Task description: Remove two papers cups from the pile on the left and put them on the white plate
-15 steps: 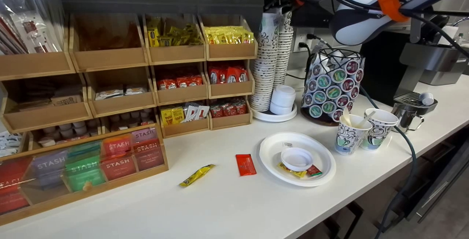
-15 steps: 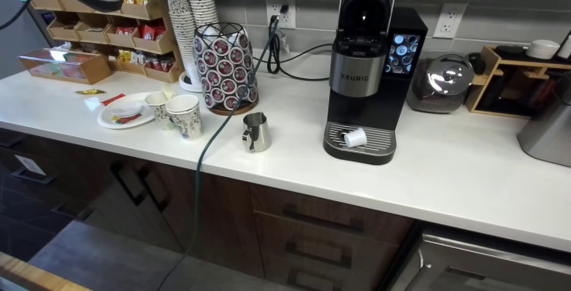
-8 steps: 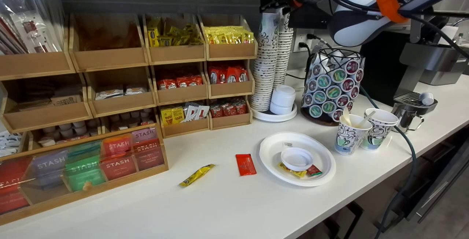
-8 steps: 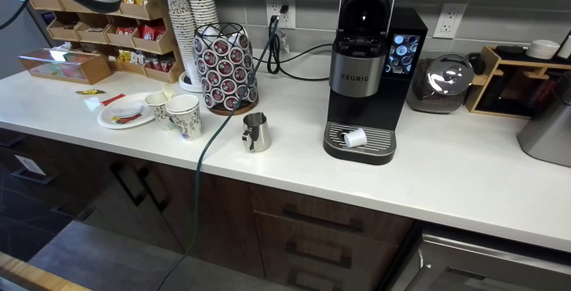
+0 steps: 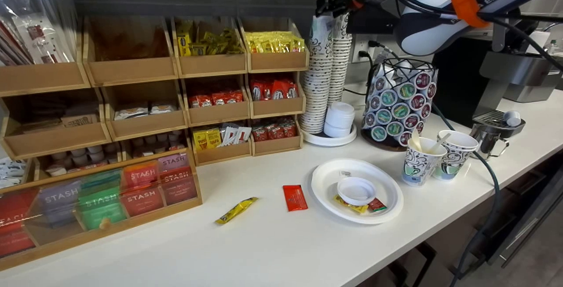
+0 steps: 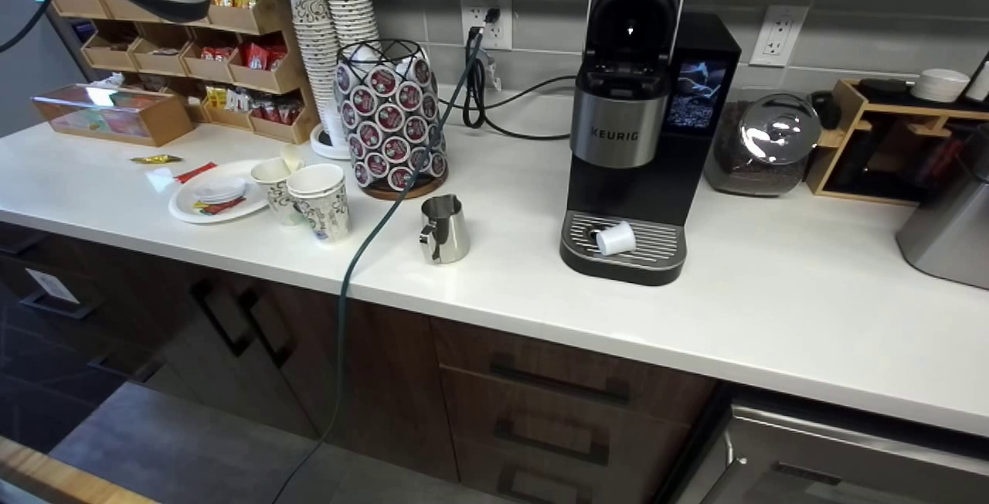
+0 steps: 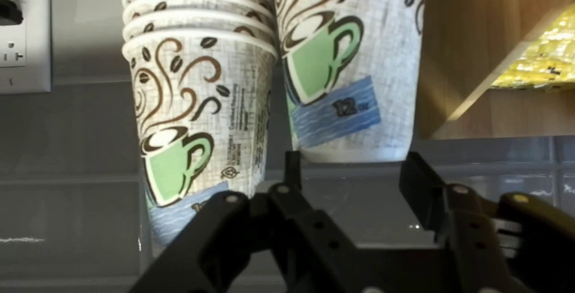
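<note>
The pile [image 5: 317, 89] is a column of nested white paper cups, upside down with narrow ends up; it also shows in an exterior view [image 6: 315, 48]. Its top paper cup [image 5: 322, 36] appears at the right in the upside-down wrist view [image 7: 355, 59], with a green mug print. My gripper [image 5: 327, 10] is at the top of the pile. In the wrist view its fingertips [image 7: 350, 156] are on both sides of this cup's narrow end, only at the very edge. The white plate [image 5: 324, 183] lies on the counter, holding a small white dish [image 5: 356, 190] and packets.
A taller cup column [image 5: 341, 53] stands close beside the pile. Wooden bins [image 5: 277, 146] flank it, and a pod rack [image 5: 398, 102] stands nearby. Two patterned cups [image 5: 420, 166] [image 5: 455, 157] stand by the plate. A red packet [image 5: 295, 197] and yellow stick [image 5: 236, 210] lie on the counter.
My gripper's fingers look wider apart half a second ago than a second ago, and are closer together now. The pile's top has shifted slightly left. The plate is unmoved.
</note>
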`<state>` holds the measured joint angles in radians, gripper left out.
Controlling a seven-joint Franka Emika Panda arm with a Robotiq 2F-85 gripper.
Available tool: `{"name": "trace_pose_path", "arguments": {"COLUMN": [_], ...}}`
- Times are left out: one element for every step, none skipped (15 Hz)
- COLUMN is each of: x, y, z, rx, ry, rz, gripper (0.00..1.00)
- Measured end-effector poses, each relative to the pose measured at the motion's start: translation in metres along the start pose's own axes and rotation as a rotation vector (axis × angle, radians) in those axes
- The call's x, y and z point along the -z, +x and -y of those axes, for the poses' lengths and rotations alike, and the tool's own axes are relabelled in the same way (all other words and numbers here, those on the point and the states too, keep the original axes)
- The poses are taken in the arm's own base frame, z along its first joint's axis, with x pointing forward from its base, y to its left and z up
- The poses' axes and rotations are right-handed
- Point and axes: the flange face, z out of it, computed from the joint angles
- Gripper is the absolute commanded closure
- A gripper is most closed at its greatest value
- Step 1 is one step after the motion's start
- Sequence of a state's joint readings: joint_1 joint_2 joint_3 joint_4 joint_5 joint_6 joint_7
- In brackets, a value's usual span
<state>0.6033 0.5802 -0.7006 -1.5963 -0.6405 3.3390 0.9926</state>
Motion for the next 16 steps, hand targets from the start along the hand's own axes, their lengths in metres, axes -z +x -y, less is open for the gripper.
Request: {"name": "trace_pose_path", "arguments": {"x": [0.0,0.0,0.0,0.001,0.002,0.003,0.004,0.005,0.007,0.007,0.008,0.008,0.008,0.008,0.007,0.007], "y": [0.0,0.0,0.001,0.002,0.004,0.006,0.008,0.012,0.014,0.016,0.016,0.015,0.014,0.012,0.01,0.008], "z": [0.0,0.0,0.0,0.0,0.0,-0.001,-0.001,-0.002,-0.004,-0.005,-0.005,-0.004,-0.003,-0.001,0.001,0.004], "rx": [0.004,0.008,0.011,0.012,0.011,0.005,-0.001,-0.007,-0.009,-0.008,-0.007,-0.006,-0.004,-0.004,-0.003,-0.003], "ry": [-0.003,-0.006,-0.009,-0.011,-0.013,-0.015,-0.017,-0.02,-0.024,-0.027,-0.029,-0.029,-0.027,-0.025,-0.021,-0.016], "rz": [-0.001,-0.002,-0.005,-0.008,-0.011,-0.014,-0.019,-0.025,-0.031,-0.034,-0.035,-0.033,-0.03,-0.027,-0.023,-0.02], "gripper": [0.7,0.76,0.86,0.99,1.0,1.0,1.0,1.0,1.0,1.0,0.74,0.72,0.66,0.57,0.51,0.44]}}
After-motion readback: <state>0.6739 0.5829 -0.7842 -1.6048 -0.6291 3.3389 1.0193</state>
